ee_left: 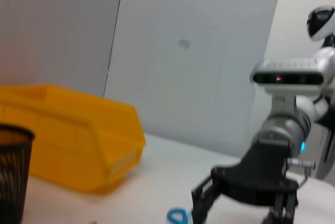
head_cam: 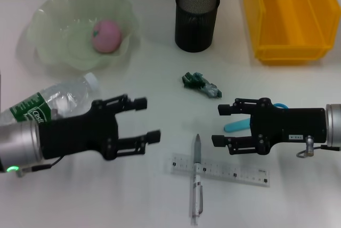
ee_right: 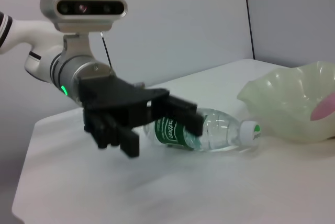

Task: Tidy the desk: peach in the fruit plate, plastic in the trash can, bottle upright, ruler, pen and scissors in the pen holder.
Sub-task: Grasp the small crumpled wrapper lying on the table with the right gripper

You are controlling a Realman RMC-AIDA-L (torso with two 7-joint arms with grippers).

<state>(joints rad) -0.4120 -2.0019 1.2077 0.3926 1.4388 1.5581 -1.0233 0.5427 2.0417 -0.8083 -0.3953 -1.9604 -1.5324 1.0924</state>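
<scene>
Pink peach point(head_cam: 107, 36) in plate point(head_cam: 53, 41)

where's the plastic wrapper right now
In the head view the crumpled plastic wrapper lies mid-table, in front of the black mesh pen holder and just beyond the pen.

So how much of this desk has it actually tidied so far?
Only the peach is done, sitting in the fruit plate. Nothing is in hand: the left gripper and right gripper are both open above the table. Left: the bottle lies flat, the plastic, pen, ruler and scissors are loose, and the pen holder looks empty.
</scene>
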